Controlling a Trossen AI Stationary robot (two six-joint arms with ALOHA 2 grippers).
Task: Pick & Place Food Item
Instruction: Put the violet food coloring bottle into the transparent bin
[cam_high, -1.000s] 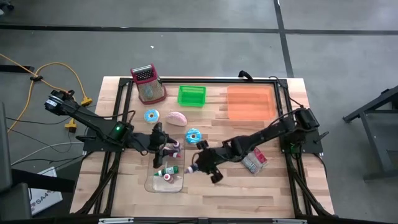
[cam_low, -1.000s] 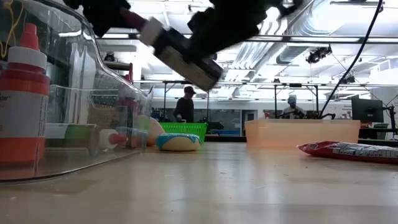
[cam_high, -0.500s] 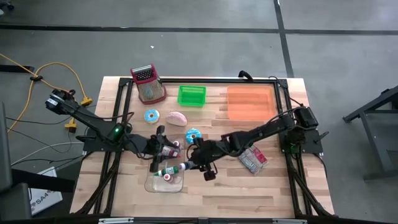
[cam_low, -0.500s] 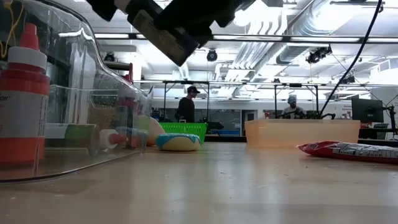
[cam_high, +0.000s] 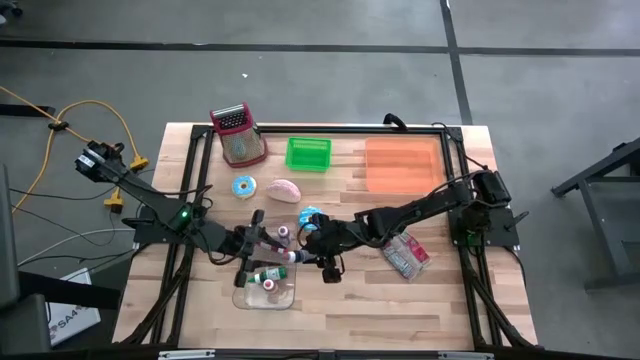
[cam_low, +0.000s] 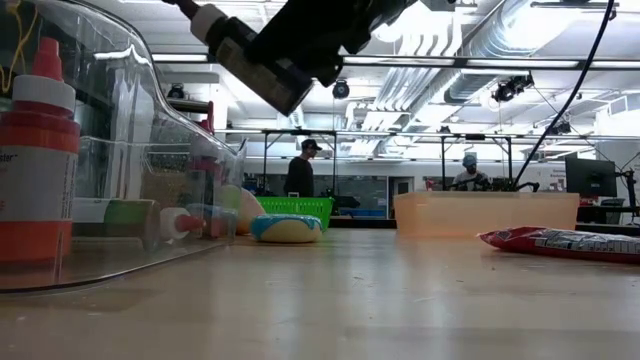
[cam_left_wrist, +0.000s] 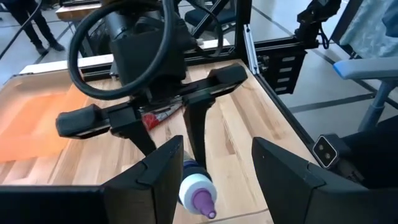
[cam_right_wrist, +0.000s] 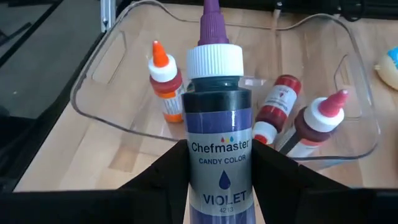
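The wooden tabletop (cam_high: 400, 300) is carrying a clear plastic tray (cam_right_wrist: 99, 93) holding small colouring bottles. Just beside that tray, the right gripper (cam_high: 318, 257) is holding its jaws pinched on a violet candy-colour bottle (cam_right_wrist: 217, 130) above the tray's edge. The left gripper (cam_left_wrist: 211, 180), jaws spread, is facing the bottle's tip.

Two dark matte arms; black looped cable at wrist; green indicator light on left arm.
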